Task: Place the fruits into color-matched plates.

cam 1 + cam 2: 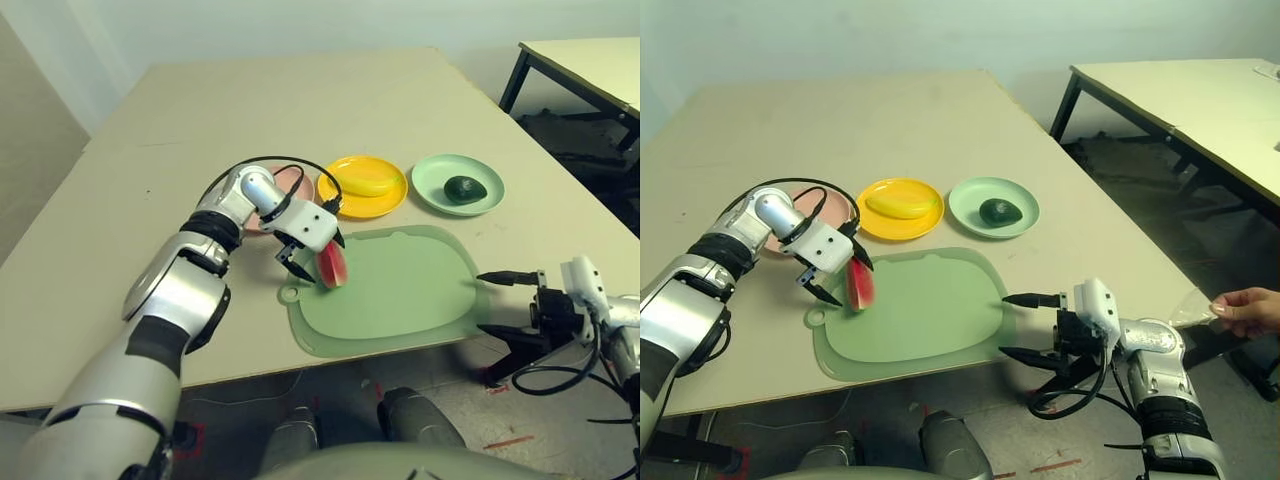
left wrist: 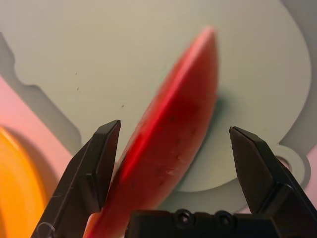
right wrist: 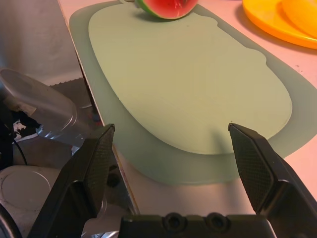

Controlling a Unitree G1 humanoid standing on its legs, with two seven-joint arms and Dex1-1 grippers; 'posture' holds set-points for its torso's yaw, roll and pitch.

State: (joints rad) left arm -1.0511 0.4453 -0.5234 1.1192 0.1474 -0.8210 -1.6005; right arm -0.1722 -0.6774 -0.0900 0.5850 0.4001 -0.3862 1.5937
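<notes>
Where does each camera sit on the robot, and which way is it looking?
Left eye: on the head, looking forward and down at the table; left arm and right arm show.
Right eye: also on the head, same direction, same arms.
Left wrist: looks along the open left tool at the melon.
Right wrist: looks along the open right tool over the mat.
Both wrist views share melon and mat.
</notes>
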